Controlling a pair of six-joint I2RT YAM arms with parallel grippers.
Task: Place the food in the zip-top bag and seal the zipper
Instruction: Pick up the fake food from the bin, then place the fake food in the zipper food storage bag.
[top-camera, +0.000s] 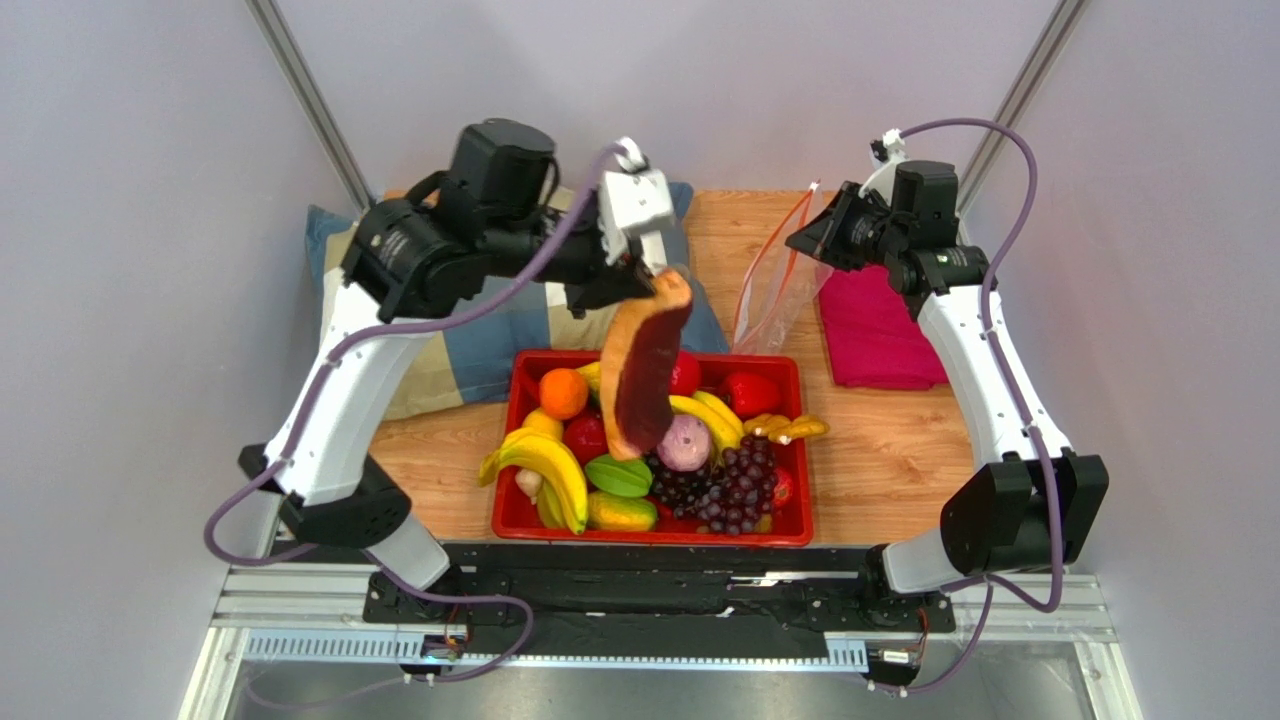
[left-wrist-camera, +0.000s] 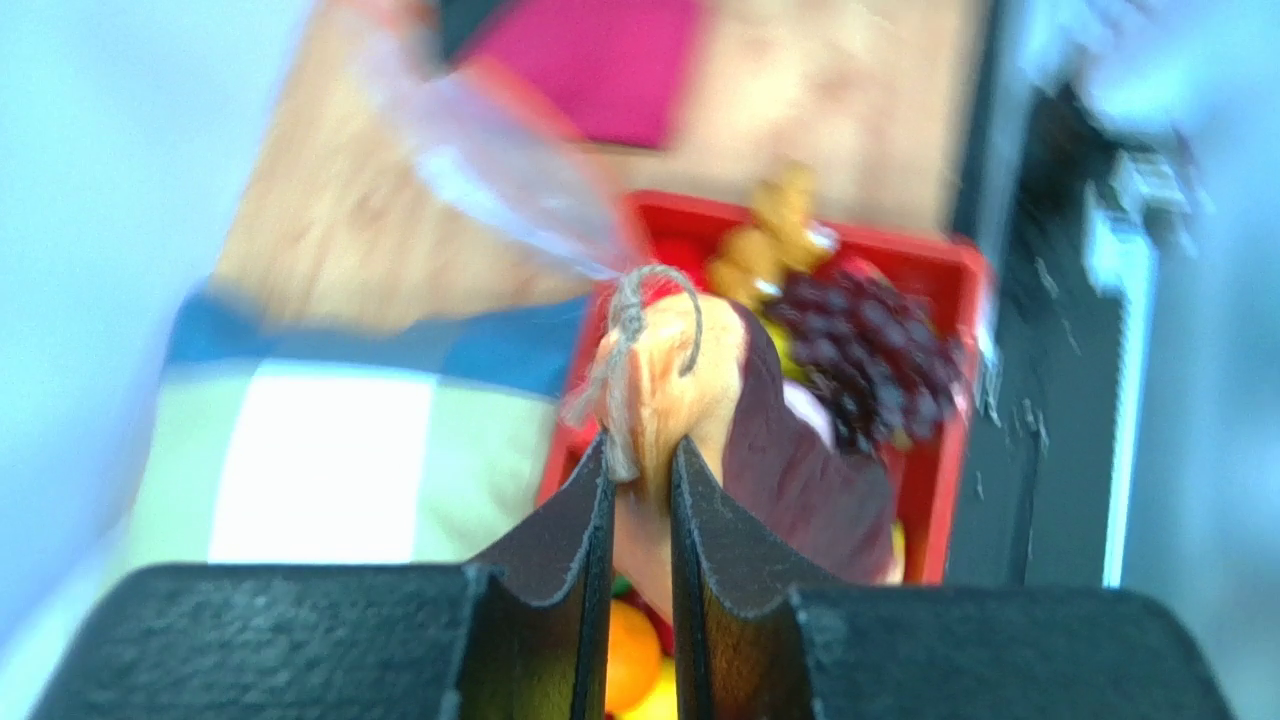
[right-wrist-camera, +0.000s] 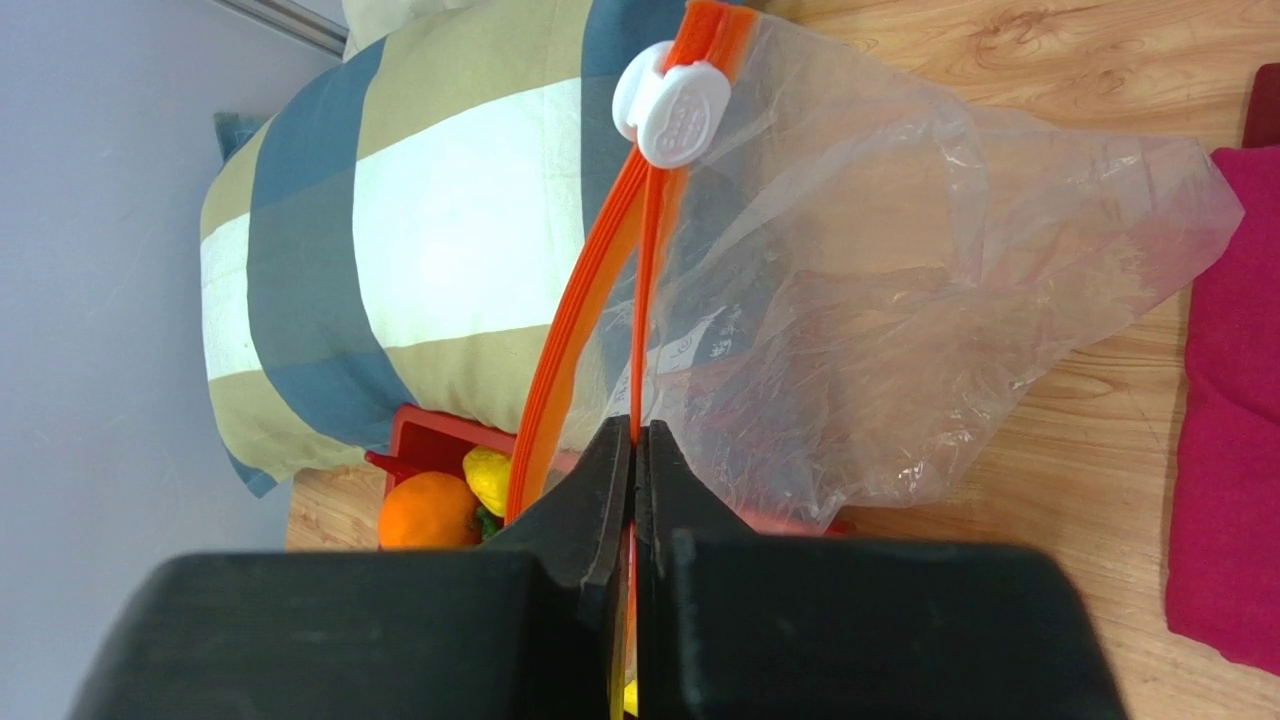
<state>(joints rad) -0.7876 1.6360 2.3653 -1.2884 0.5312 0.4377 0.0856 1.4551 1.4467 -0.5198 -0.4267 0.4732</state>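
Black fingers (left-wrist-camera: 556, 570) of the left gripper (left-wrist-camera: 642, 453) pinch narrowly on the rim of a long orange-rimmed toy slice with dark maroon flesh (left-wrist-camera: 796, 465). It hangs below that claw over a red plastic tray (top-camera: 519, 375) of toy produce, a round pink-purple onion-like ball (top-camera: 684, 444) among it. Off to that claw's right, the right gripper (right-wrist-camera: 633, 446) is clamped tight on the thin red-orange zipper strip (right-wrist-camera: 579, 330) of a crinkly clear plastic zip-top bag (right-wrist-camera: 902, 300), which spreads beyond its fingertips above the wooden table (top-camera: 887, 435).

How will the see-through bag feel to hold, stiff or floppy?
Probably floppy: the bag hangs in crinkled folds from the orange strip pinched by the right hand. Likely very light, since that one thin pinch seems to hold it up. Its mouth may sag shut, because only one spot is held.
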